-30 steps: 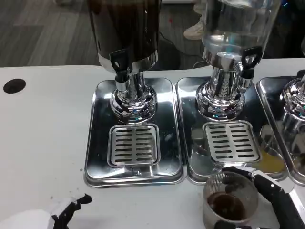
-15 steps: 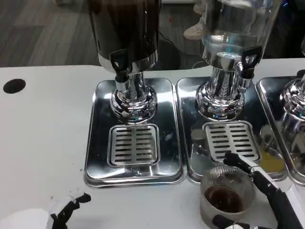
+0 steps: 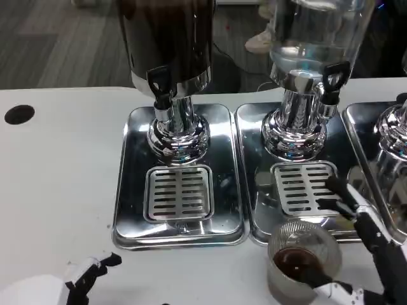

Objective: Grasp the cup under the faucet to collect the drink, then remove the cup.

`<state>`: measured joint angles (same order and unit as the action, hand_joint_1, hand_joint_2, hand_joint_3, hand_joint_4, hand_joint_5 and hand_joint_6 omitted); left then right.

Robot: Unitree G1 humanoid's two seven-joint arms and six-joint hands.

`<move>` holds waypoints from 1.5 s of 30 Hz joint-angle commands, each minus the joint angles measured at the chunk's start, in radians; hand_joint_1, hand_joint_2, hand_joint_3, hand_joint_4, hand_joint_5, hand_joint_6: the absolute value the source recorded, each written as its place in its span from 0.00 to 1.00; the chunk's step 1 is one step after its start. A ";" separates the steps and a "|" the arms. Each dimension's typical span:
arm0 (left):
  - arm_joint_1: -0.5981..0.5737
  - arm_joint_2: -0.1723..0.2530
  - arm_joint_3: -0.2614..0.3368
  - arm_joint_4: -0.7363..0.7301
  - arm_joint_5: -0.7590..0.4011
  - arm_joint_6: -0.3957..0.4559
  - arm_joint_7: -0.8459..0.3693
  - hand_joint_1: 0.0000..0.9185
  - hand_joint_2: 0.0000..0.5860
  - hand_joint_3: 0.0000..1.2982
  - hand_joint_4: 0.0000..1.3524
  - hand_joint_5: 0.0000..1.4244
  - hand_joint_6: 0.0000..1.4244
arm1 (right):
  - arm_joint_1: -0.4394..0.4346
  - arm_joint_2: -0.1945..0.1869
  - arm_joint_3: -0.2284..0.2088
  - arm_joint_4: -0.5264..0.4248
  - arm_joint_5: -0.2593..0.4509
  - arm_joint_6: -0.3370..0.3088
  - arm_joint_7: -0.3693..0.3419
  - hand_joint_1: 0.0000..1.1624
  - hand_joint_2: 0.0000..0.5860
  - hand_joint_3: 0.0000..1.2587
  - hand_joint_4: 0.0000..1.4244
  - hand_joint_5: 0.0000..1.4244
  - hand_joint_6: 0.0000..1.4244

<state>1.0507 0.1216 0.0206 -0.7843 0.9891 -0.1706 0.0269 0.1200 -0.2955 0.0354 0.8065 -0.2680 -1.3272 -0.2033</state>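
A clear ribbed cup (image 3: pixel 303 254) with dark drink in its bottom stands on the white table, just in front of the middle drip tray (image 3: pixel 251 190). My right hand (image 3: pixel 365 238) is to the cup's right. Its long fingers (image 3: pixel 342 194) are spread and raised over the tray's grille, apart from the cup's rim. The thumb (image 3: pixel 324 284) lies at the cup's near side. The dark dispenser's black faucet (image 3: pixel 159 84) hangs over the left tray's grille (image 3: pixel 179 192). My left hand (image 3: pixel 86 279) rests at the bottom left with nothing in it.
The left steel tray (image 3: pixel 130 190) holds the dark dispenser and the middle one a clear dispenser with its own faucet (image 3: pixel 332 77). A third tray (image 3: pixel 362 136) is at the right edge. A black hole (image 3: pixel 19 114) marks the table's far left.
The right hand's fingers have lifted off the cup's far side and swung up over the middle tray's grille. The cup has shifted slightly toward the tray. The left hand has barely moved.
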 commanded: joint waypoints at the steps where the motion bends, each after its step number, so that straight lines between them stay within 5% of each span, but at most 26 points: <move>1: -0.006 0.007 0.004 0.008 -0.017 -0.006 0.007 0.00 0.16 0.26 0.24 0.28 0.38 | 0.059 -0.036 0.055 -0.172 0.217 0.081 0.123 0.34 0.31 0.12 0.07 0.13 0.07; 4: -0.013 0.008 0.003 0.017 -0.026 -0.012 0.016 0.00 0.16 0.26 0.24 0.28 0.38 | 0.123 -0.060 0.091 -0.347 0.404 0.251 0.235 0.33 0.55 0.15 0.06 0.10 0.04; 7: -0.025 0.011 0.003 0.029 -0.038 -0.023 0.029 0.00 0.16 0.26 0.23 0.27 0.37 | 0.160 -0.088 0.058 -0.488 0.441 0.399 0.296 0.37 0.75 0.16 0.05 0.05 0.00; 12: -0.058 0.025 -0.006 0.050 -0.033 -0.054 0.067 0.00 0.17 0.25 0.21 0.25 0.35 | 0.159 -0.120 -0.058 -0.618 0.129 0.587 0.217 0.40 0.93 0.15 0.02 0.01 0.00; 16: -0.080 0.035 -0.017 0.074 -0.030 -0.090 0.110 0.00 0.17 0.24 0.19 0.22 0.33 | 0.146 -0.115 -0.088 -0.648 -0.091 0.690 0.122 0.42 1.00 0.13 0.01 0.00 0.00; 20: -0.108 0.046 -0.030 0.106 -0.010 -0.118 0.152 0.00 0.18 0.22 0.13 0.17 0.32 | 0.137 -0.108 -0.096 -0.654 -0.204 0.759 0.052 0.43 1.00 0.12 0.01 0.00 0.00; 25: -0.137 0.059 -0.044 0.140 0.037 -0.140 0.220 0.00 0.20 0.19 0.09 0.12 0.28 | 0.126 -0.110 -0.109 -0.643 -0.218 0.819 0.022 0.44 1.00 0.13 0.03 0.03 0.00; 32: -0.143 0.062 -0.034 0.158 0.040 -0.129 0.261 0.00 0.23 0.17 0.07 0.10 0.26 | 0.124 -0.121 -0.158 -0.640 -0.150 0.863 0.029 0.43 1.00 0.14 0.05 0.05 0.00; 45: -0.183 0.063 -0.040 0.181 0.057 -0.065 0.243 0.00 0.22 0.14 0.05 0.09 0.24 | 0.160 -0.126 -0.152 -0.636 -0.172 0.827 0.007 0.45 1.00 0.15 0.06 0.05 0.00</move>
<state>0.8693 0.1790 -0.0148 -0.6129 1.0343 -0.2469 0.2724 0.2762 -0.4127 -0.1148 0.1695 -0.4343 -0.4780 -0.1762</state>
